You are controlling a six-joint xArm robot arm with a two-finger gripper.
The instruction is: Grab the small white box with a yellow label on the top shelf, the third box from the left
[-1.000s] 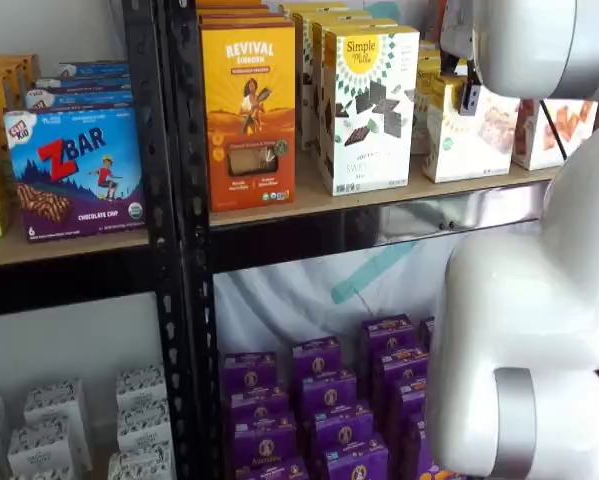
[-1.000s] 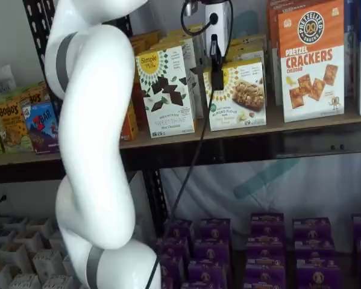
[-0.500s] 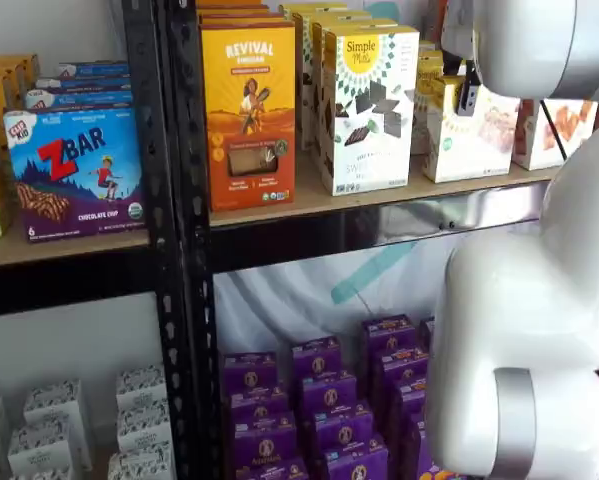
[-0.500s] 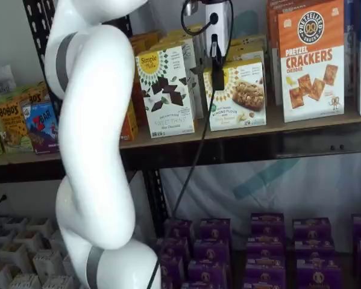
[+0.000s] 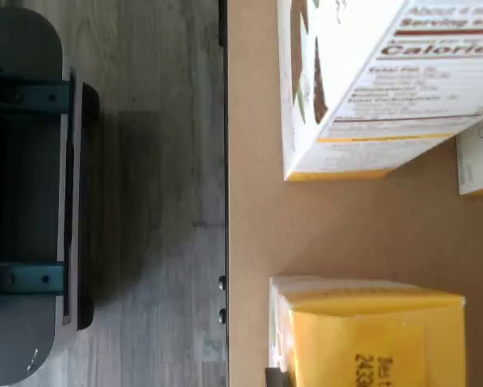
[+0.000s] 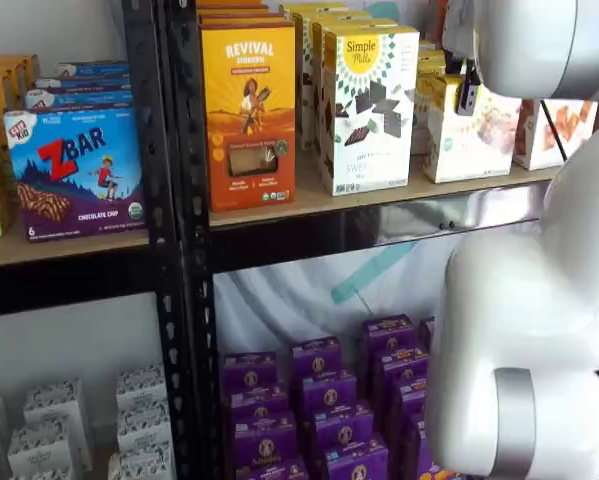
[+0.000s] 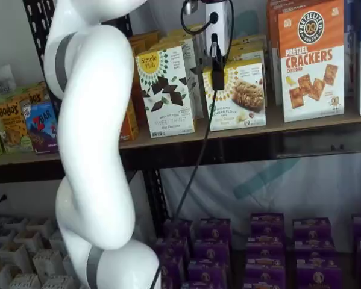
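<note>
The small white box [image 7: 237, 95] stands on the top shelf [image 7: 301, 123], just right of the taller white box with dark chocolate pieces [image 7: 165, 90], which serves as the landmark here. In both shelf views the gripper [image 7: 217, 72] hangs at the small box's upper front corner, on the side nearest that taller box, so the target lies directly under and behind the black fingers. Only a single dark finger shows against the carton in each view, side-on, with a cable trailing down from it; whether the fingers are apart or already clamped on the carton I cannot tell.

The small box is short and wide, its long axis running along the shelf edge, away from the taller box. A grip across its thin depth, front face to back face, looks the likely approach. The orange-and-white cracker box [image 7: 311, 60] stands farther from the taller box, on the small box's other side, with a gap between them.

The cartons are smooth printed cardboard with crisp corners, light and slightly glossy. The shelf board is pale matte wood with a shiny reflective front beam. The wrist view shows a yellow box top [image 5: 370, 339] close below the camera.
</note>
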